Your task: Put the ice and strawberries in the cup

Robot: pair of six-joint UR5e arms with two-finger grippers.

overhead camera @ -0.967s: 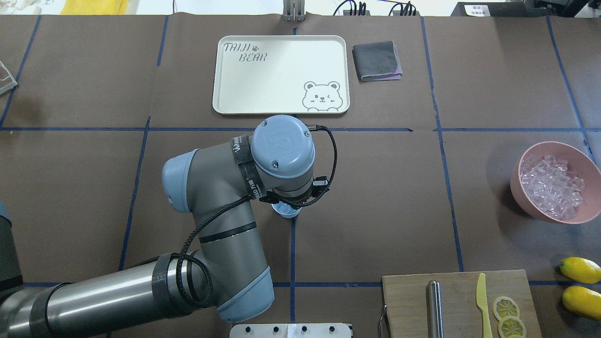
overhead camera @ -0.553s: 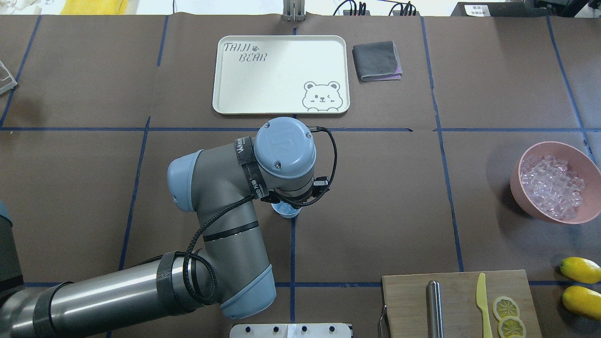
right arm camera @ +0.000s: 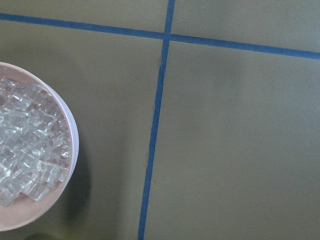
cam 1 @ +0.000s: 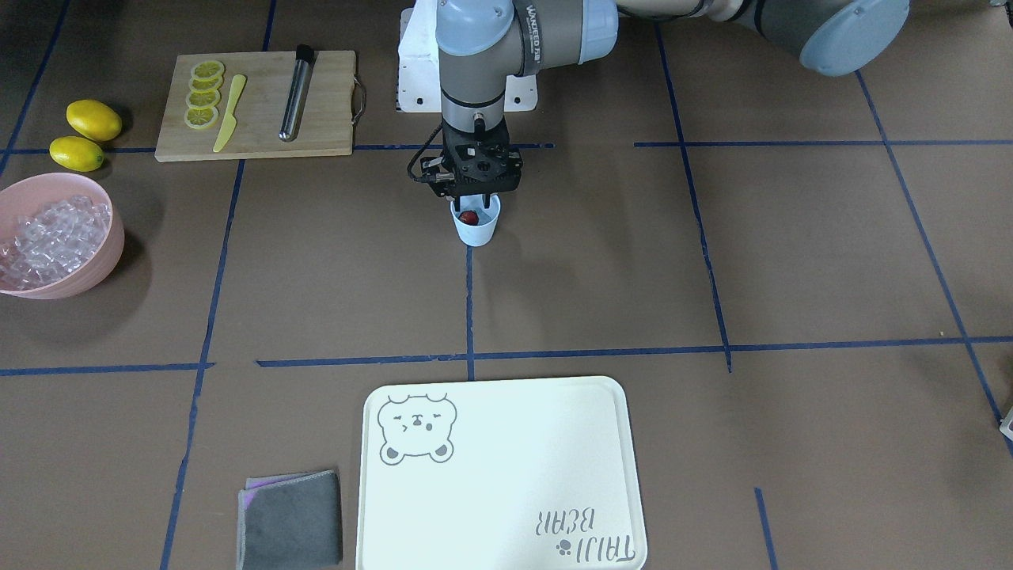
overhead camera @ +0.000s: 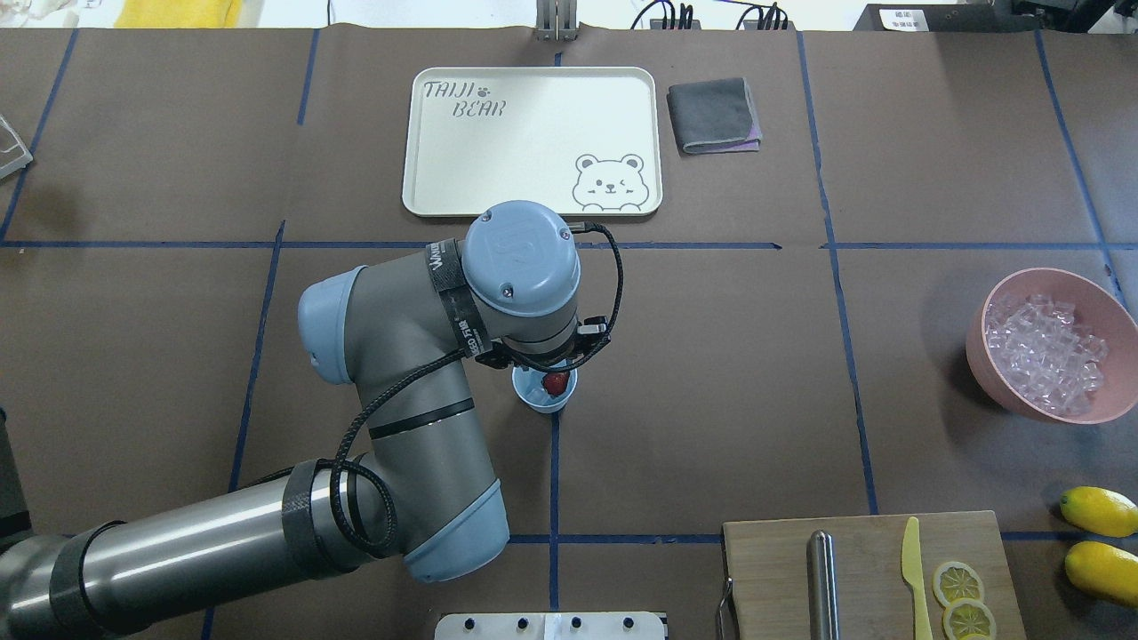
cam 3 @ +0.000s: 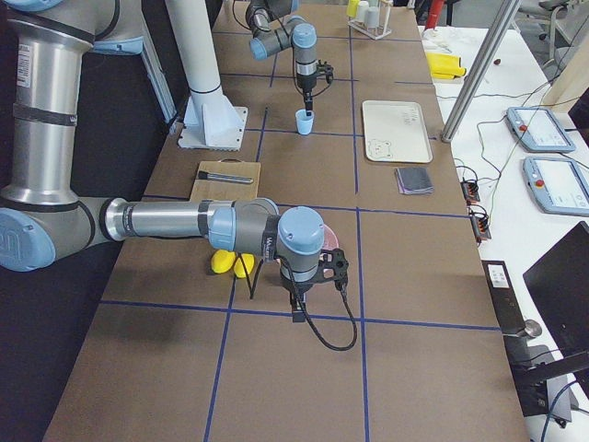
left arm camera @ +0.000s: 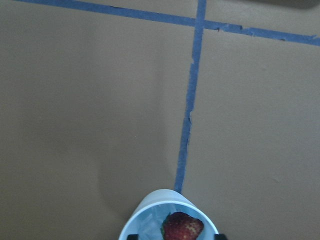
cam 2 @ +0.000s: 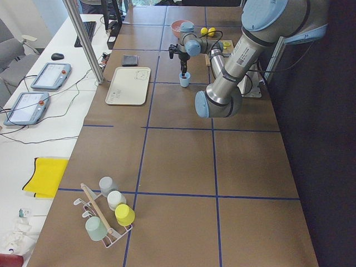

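The pale blue cup (overhead camera: pixel 539 397) stands on a blue tape line in the middle of the table. A dark red strawberry (overhead camera: pixel 556 382) lies in it, also shown in the front view (cam 1: pixel 469 216) and the left wrist view (left arm camera: pixel 182 227), beside a clear ice cube (left arm camera: pixel 149 230). My left gripper (cam 1: pixel 473 207) hangs straight over the cup, open and empty, with its tips at the rim. More ice (overhead camera: pixel 1045 351) fills the pink bowl (overhead camera: pixel 1005 393) at the right. My right gripper (cam 3: pixel 296 311) hovers beside that bowl; I cannot tell whether it is open or shut.
A white bear tray (overhead camera: pixel 533 142) and a folded grey cloth (overhead camera: pixel 714 116) lie at the far side. A cutting board (overhead camera: pixel 871 569) with a metal bar, a yellow knife and lemon slices is at the near right, with two lemons (overhead camera: pixel 1098 511) beside it.
My left wrist has shifted a little left and away from the cup. The cup's mouth now shows, with the strawberry lying in it.
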